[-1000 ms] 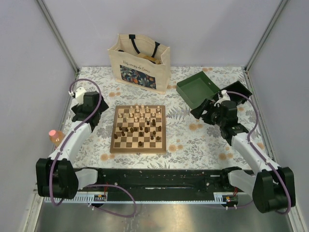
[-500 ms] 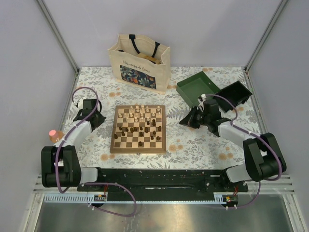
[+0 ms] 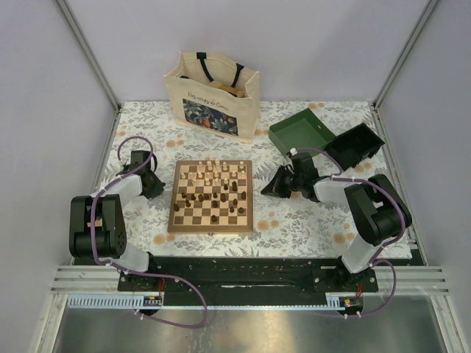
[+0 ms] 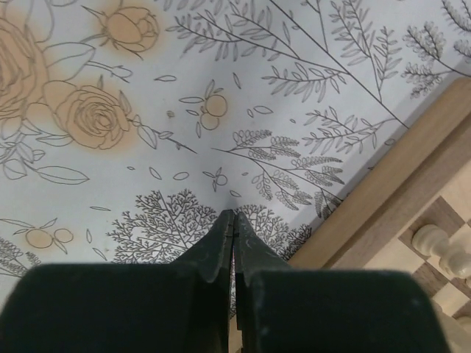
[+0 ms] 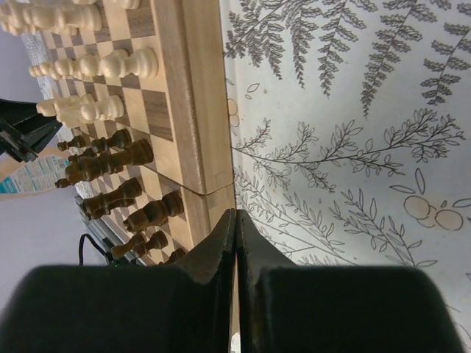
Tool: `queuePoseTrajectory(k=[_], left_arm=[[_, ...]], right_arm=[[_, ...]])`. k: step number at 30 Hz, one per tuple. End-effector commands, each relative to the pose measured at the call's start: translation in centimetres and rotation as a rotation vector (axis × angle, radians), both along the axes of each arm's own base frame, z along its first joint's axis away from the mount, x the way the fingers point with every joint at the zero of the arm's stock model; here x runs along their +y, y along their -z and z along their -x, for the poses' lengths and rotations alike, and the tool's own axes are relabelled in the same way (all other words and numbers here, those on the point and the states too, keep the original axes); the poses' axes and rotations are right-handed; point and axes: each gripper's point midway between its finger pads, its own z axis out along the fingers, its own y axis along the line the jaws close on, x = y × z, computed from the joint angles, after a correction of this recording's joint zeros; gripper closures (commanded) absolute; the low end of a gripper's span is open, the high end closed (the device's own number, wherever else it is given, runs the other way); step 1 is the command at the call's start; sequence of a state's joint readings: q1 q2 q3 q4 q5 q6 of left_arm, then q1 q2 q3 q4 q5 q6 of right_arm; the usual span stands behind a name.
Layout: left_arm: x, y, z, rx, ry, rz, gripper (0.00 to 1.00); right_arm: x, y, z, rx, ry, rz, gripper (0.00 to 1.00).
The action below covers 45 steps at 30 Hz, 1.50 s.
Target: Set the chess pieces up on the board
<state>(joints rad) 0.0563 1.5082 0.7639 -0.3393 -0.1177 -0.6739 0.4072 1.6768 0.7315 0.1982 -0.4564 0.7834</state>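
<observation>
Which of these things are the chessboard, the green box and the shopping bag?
board [image 3: 210,229]: top view, on its near wooden border.
green box [image 3: 300,134]: top view, on its bare inner floor.
shopping bag [image 3: 212,110]: top view, on its printed front panel.

Pale lilac walls [image 3: 309,44] and slanting metal corner posts [image 3: 87,53] enclose a table top [image 3: 309,217] printed with flowers.

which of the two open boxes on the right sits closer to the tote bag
The green box, lying left of the black box in the top view and so nearer the tote bag; the black one sits farther right.
</observation>
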Motion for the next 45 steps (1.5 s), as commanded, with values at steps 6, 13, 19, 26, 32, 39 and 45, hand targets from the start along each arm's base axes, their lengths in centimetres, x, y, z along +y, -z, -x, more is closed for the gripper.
queuePoseTrajectory(k=[6, 13, 19, 26, 32, 39, 45], left_arm=[[-3.3, -1.5, -1.8, -0.103, 0.131, 0.147, 1.0], [-4.6, -1.0, -1.1, -0.089, 0.165, 0.176, 1.0], [-5.6, -0.8, -1.0, -0.086, 0.195, 0.19, 1.0], [-9.5, -0.9, -0.9, -0.096, 0.295, 0.226, 1.0], [-12.5, -0.8, -0.7, -0.101, 0.336, 0.276, 1.0], [-15.7, -1.0, -0.3, -0.111, 0.387, 0.297, 1.0], [-17.1, -0.6, 0.5, -0.102, 0.405, 0.301, 1.0]], right_arm=[[1.4, 0.7, -2.1, -0.022, 0.015, -0.009, 0.98], [1.8, 1.5, -2.0, -0.006, 0.004, -0.013, 0.98], [1.5, 1.8, -1.8, -0.01, 0.014, -0.009, 0.98], [0.4, 1.9, -1.5, -0.037, 0.046, 0.031, 0.98], [-1.7, 1.6, -1.3, -0.064, 0.085, 0.135, 0.97], [-5.0, 0.8, -1.2, -0.11, 0.138, 0.244, 0.96], [-7.8, -0.4, -1.5, -0.14, 0.169, 0.299, 0.93]])
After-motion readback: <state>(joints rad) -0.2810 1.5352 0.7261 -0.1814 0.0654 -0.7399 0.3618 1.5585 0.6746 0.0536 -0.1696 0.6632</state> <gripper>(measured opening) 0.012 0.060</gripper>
